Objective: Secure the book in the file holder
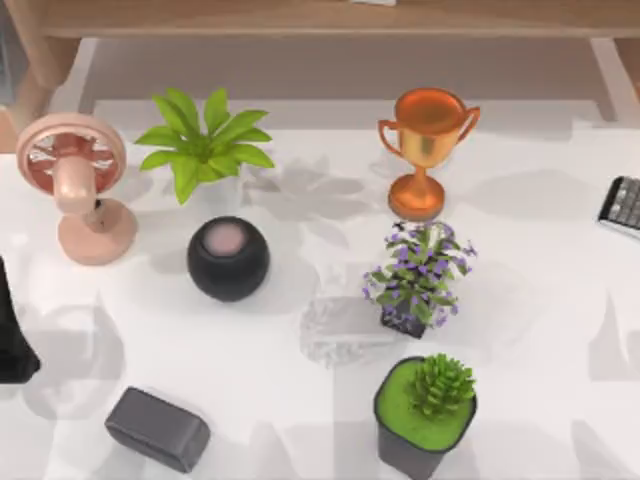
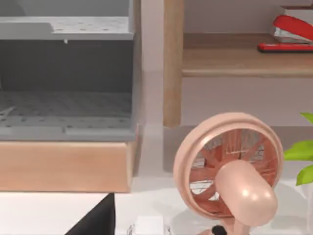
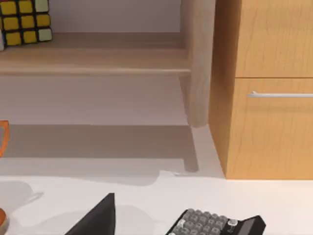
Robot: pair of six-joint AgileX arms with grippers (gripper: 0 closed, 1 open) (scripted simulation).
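Left wrist view: grey perforated file holder (image 2: 66,78), rigid, boxy, with a low front lip, sits on a wooden block behind the pink fan (image 2: 230,171), apart from it. The book's place cannot be told. Left hand (image 2: 95,220) hangs near the fan at the desk (image 1: 300,400) edge; right hand (image 3: 95,218) is far across from the fan. How far either is open: cannot tell; nothing seen held. Judgement: book likely stiff, slick-covered and fairly weighty, so pinch across its thickness near the spine.
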